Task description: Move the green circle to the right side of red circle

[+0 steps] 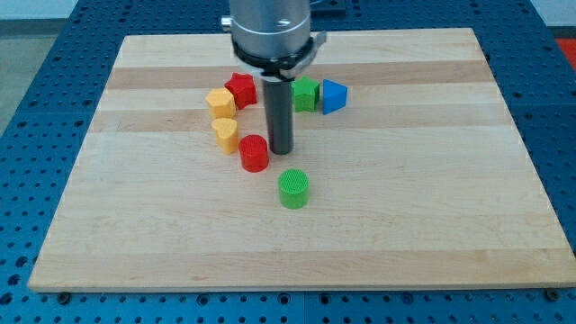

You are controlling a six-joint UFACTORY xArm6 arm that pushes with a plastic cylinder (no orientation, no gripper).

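The green circle (293, 189) is a short ribbed cylinder standing near the middle of the wooden board (423, 198). The red circle (254, 153) stands up and to the left of it, a small gap between them. My tip (282, 149) is the lower end of the dark rod, just right of the red circle and above the green circle in the view, touching neither as far as I can tell.
A yellow heart-like block (226, 133) and a yellow block (220, 102) stand left of the red circle. A red star-like block (241, 89), a green block (307, 94) and a blue block (333, 96) stand behind the rod. The arm's metal body (270, 31) hangs over the board's top.
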